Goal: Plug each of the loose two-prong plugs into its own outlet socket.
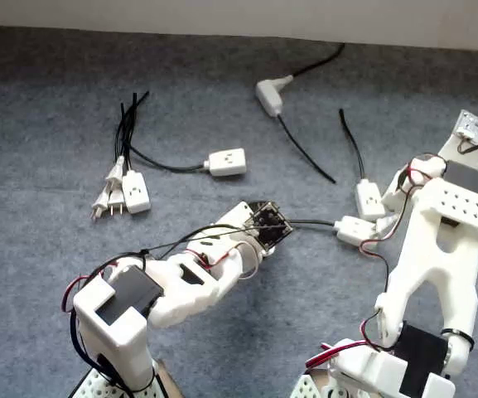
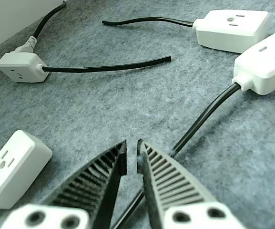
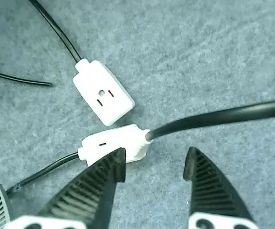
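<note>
Right wrist view: socket (image 3: 112,144) near jaws

A grey, felt-like cloth (image 1: 48,207) covers the whole surface, its nap fine and mottled under soft, even light. Along the far edge a plain, pale wall (image 1: 222,15) meets the cloth in a straight line.

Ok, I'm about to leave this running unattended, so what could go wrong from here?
The left pincer sits closed over the black cord; pulling could drag the white socket at its end away from the open right pincer beside it. A second socket lies close by, so the right pincer could knock it when closing.
</note>
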